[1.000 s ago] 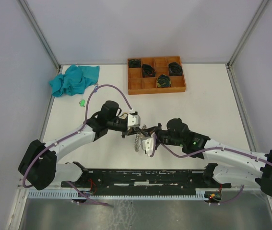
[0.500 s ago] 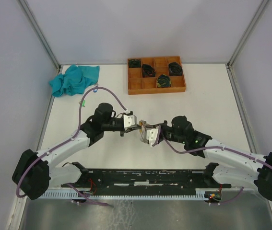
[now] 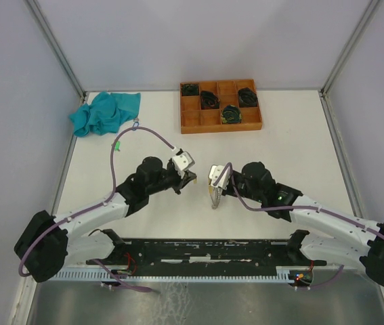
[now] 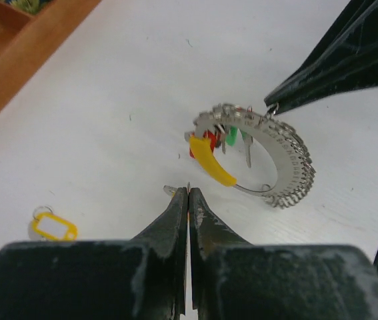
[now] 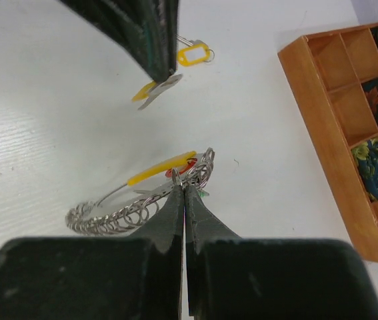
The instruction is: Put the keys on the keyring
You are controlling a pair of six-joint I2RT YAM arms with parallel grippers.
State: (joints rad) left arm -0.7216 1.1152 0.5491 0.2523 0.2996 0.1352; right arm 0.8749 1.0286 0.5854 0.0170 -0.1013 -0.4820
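The left hand (image 4: 187, 193) pinches a yellow-tagged key (image 5: 157, 91), probably light and slippery, near the keyring (image 4: 289, 167). The right hand (image 5: 181, 181) pinches that stiff-looking ring's edge above the surface (image 4: 109, 100).

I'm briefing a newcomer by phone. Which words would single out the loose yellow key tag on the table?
On the white table, near the big metal keyring that the right gripper pinches, lies a yellow oval tag. Unlike the coloured tags on the ring, it lies flat, alone, white label up.
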